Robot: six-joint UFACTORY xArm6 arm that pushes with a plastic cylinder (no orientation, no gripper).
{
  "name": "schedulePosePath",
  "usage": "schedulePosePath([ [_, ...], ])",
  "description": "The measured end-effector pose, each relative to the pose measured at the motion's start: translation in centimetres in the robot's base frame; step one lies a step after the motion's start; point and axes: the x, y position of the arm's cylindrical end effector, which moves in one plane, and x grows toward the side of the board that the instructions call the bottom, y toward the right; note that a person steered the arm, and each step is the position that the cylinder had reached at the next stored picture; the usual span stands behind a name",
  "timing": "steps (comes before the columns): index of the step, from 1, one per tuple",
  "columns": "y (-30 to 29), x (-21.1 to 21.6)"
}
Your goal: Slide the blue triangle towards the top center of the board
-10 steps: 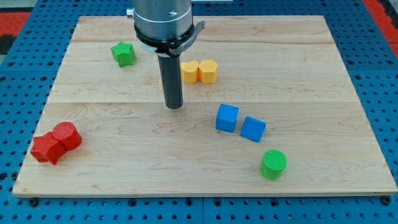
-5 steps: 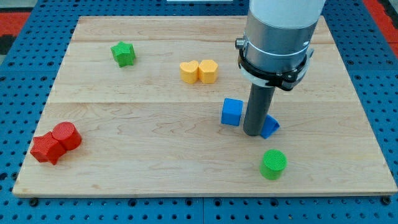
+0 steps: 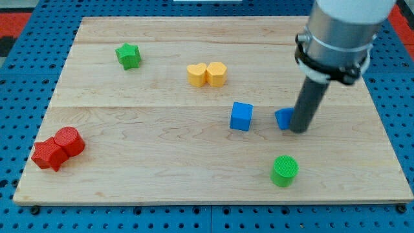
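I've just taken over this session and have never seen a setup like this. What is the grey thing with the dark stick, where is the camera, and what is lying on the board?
There is one camera; it looks down at a wooden board, though its mount is not on record. The grey cylinder is the arm's end; it has no pincer, only a dark rod. My tip rests on the board and pushes blocks, so nothing is held. It stands just at the view's right of the blue triangle, which the rod partly hides. A blue cube lies further left. Two yellow blocks sit side by side above, a green star-like block at the top left, a green cylinder below, and two red blocks at the left edge.
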Motion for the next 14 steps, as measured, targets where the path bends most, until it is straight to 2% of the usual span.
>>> schedulePosePath([
  [1,-1.7,-3.4],
  [2,-1.9,-3.3],
  [3,-6.2,-3.7],
  [5,-5.0,-10.0],
  [7,-3.1,-4.0],
  [8,1.0,-2.6],
  [10,6.4,-4.5],
  [11,6.8,-8.1],
  [12,6.5,-12.4],
  [14,-0.2,-13.1],
])
